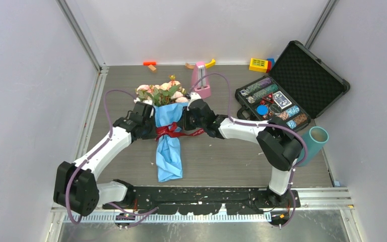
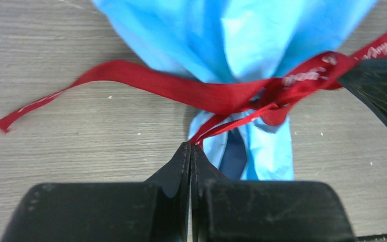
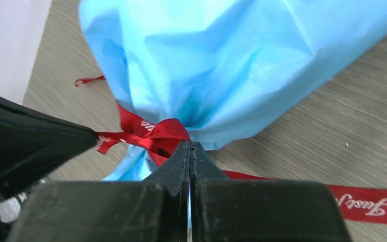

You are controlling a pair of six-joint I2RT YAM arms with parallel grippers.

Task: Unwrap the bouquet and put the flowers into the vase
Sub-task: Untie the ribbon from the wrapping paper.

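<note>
Both pairs of jaws are clamped on the ribbon [image 2: 181,88]: left gripper [image 2: 190,147] on a thin strand, right gripper [image 3: 190,145] right where it's tied. Best bet is to pull outward, low and steady, so the bow slips without dragging the bouquet [image 1: 168,138]. The bouquet lies flat mid-frame in the top view, long axis up-down, roses [image 1: 158,92] at the upper end.

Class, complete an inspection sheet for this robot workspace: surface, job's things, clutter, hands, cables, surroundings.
Surface: grey wood-grain table.
Job's things: bouquet lies flat mid-table, ribbon tied; vase upright at right edge.
Clutter: pink metronome-shaped object, open black case holding chips, yellow block.
Hands: left hand shut on a ribbon strand; right hand shut at the bow, grip unclear.
Cables: purple cables arch over the table.
Surroundings: plain grey walls, metal frame posts.
</note>
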